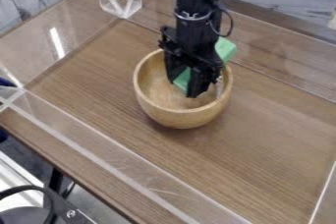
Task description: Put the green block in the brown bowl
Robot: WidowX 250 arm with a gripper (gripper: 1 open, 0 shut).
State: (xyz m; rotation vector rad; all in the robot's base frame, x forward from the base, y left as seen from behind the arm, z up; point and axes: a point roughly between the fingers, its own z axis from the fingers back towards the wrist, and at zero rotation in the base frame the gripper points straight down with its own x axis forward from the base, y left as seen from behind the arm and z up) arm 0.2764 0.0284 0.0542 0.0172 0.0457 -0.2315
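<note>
One green block (214, 59) sits clamped in my closed gripper (192, 83), tilted down inside the brown bowl (155, 105) so releasing should land it there.

One green block (221, 51), one brown bowl (183, 95) (the biggest thing here) and one wooden table (92, 71).

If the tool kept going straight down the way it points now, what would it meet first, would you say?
Most likely the pale inside of the brown bowl: the tool, shut on the green block, hangs over it, pointing down. Depth is hard to judge.
</note>
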